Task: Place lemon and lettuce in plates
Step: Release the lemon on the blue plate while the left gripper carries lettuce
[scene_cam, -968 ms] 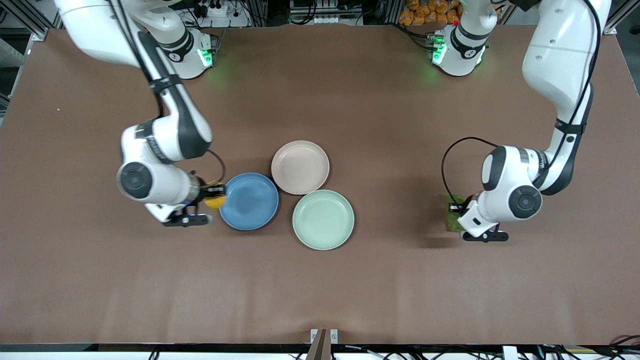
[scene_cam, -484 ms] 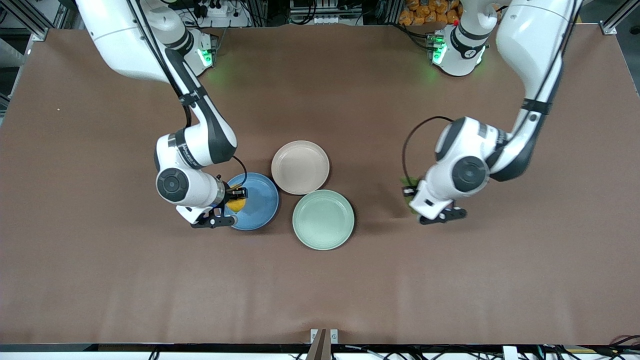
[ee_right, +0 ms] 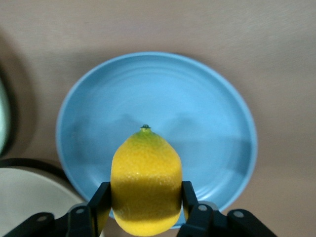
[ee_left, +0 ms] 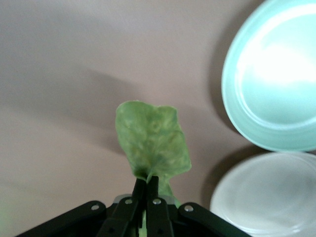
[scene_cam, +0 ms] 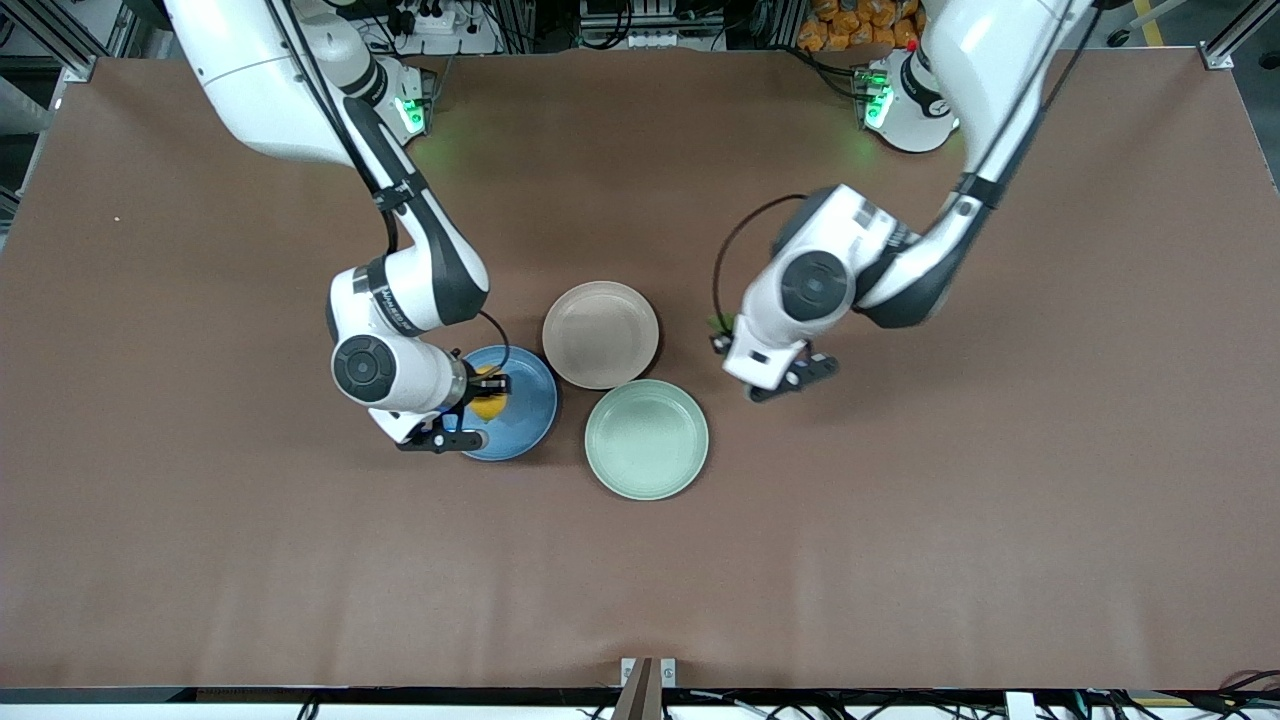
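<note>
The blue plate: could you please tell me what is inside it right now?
Nothing rests in the blue plate; the lemon hangs over it, gripped by the right end effector. The rim portion under the lemon is hidden.

A pale mint-green plate [scene_cam: 646, 439] sits empty near the middle of the brown worktop [scene_cam: 900, 560], a little toward the edge nearest the front camera. A small metal bracket [scene_cam: 647, 672] stands at the middle of that edge.

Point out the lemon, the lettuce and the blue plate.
lemon [ee_right: 145, 183]: right wrist view, middle of its yellow skin.
lettuce [ee_left: 152, 140]: left wrist view, centre of the leaf.
blue plate [ee_right: 197, 113]: right wrist view, bare floor of the plate.
</note>
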`<state>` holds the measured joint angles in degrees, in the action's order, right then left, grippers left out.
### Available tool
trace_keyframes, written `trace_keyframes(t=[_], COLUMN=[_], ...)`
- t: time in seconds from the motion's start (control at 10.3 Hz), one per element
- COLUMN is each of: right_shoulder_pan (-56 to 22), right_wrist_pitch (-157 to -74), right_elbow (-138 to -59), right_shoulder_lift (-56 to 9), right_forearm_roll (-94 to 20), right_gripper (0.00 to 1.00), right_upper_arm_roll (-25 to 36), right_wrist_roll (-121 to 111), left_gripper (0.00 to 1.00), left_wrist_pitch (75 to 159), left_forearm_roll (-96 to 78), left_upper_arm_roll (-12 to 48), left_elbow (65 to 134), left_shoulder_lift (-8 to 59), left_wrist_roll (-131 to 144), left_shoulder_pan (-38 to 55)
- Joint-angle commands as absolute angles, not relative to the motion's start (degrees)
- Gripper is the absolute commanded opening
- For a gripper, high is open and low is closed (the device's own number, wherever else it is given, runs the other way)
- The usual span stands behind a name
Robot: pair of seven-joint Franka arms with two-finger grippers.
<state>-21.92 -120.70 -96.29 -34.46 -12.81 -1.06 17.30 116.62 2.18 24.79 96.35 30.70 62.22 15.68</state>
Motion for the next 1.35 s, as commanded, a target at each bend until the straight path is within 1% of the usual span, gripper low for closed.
trace_keyframes(t=[0.0, 0.29, 0.58, 0.87, 1.06, 1.16, 1.26], right_shoulder_pan=[-22.06, -20.4, -16.18, -15.65, -13.63, -12.49, -11.26], right_wrist_pitch=[-119.79, -117.96, -110.24, -101.02, -94.86, -91.79, -88.89], right_elbow=[-93.08, -89.75, -84.39, -79.21, -77.26, -77.17, -77.17], right_shoulder_lift=[-36.91, -36.3, -35.95, -32.53, -28.32, -25.34, -22.88], right_forearm_roll=[-15.03, -14.5, -10.3, -7.04, -7.03, -7.03, -6.94], right_gripper=[1.0, 1.0, 1.0, 1.0, 1.0, 1.0, 1.0], right_upper_arm_roll=[-0.88, -0.62, -0.62, -0.44, -0.53, -0.53, -0.35], right_wrist_roll=[18.37, 16.19, 11.08, 10.99, 10.99, 11.07, 11.07], left_gripper=[0.0, 0.0, 0.0, 0.0, 0.0, 0.81, 1.0], left_wrist_pitch=[116.8, 118.12, 123.21, 127.78, 130.5, 131.13, 131.13], left_forearm_roll=[1.14, 0.26, 0.26, 0.18, 0.18, 0.26, 0.96], left_upper_arm_roll=[24.61, 24.61, 24.52, 24.43, 24.34, 24.26, 24.26], left_elbow=[93.43, 89.75, 88.42, 88.51, 88.42, 88.42, 88.42], left_shoulder_lift=[33.04, 35.94, 38.4, 40.68, 42.27, 42.54, 42.28], left_wrist_roll=[69.41, 78.63, 86.21, 89.56, 90.26, 89.83, 87.82], left_shoulder_pan=[19.58, 23.54, 26.97, 29.26, 30.41, 30.32, 29.97])
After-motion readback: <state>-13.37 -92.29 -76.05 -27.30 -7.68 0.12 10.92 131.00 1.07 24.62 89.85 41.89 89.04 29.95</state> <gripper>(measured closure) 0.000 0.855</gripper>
